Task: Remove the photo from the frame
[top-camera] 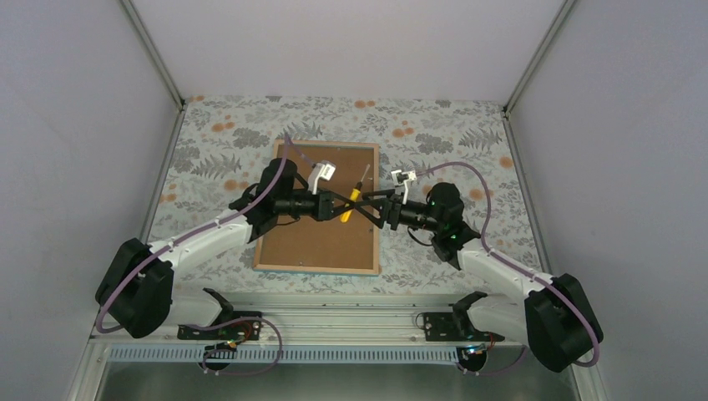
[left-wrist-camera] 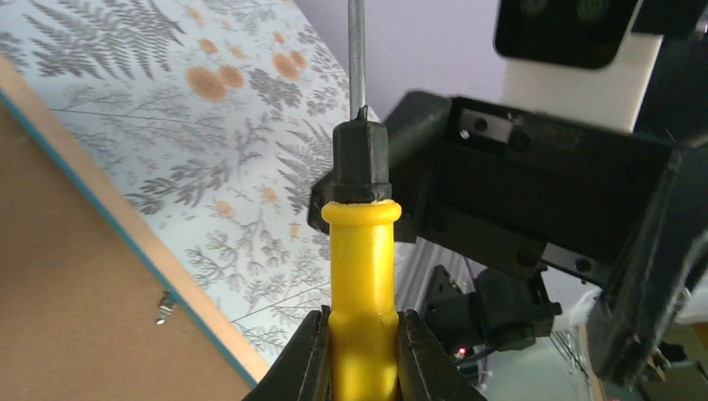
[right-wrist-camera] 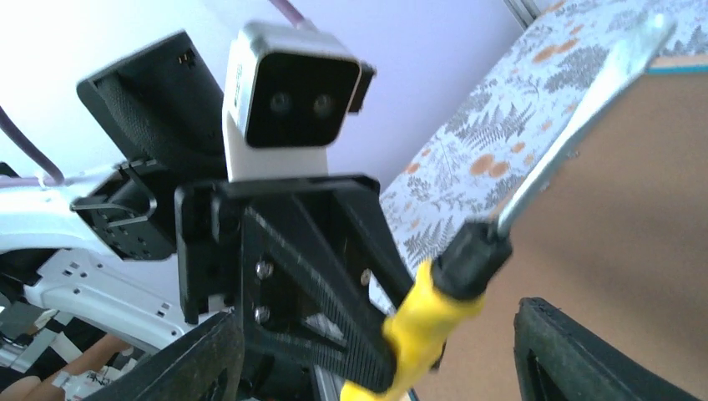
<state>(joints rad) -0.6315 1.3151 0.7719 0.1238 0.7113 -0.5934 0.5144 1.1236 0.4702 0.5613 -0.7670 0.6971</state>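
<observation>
The frame (top-camera: 316, 269) lies face down on the table, its light wood rim and thin turquoise edge (left-wrist-camera: 125, 219) around the brown backing board (top-camera: 313, 242). The photo is hidden under the board. My left gripper (top-camera: 341, 207) is shut on a yellow-handled screwdriver (top-camera: 354, 199) and holds it above the board's right side, shaft pointing to the far side. In the left wrist view its fingers (left-wrist-camera: 313, 359) clamp the handle (left-wrist-camera: 361, 284). My right gripper (top-camera: 367, 207) faces it, open, with fingers (right-wrist-camera: 584, 351) spread on either side of the screwdriver (right-wrist-camera: 434, 309) and not touching it.
A small metal retaining tab (left-wrist-camera: 165, 309) sits on the backing board near the frame's right rim. The table carries a fern-patterned cloth (top-camera: 451, 142). Grey walls enclose three sides. The metal rail with the arm bases (top-camera: 334, 322) runs along the near edge.
</observation>
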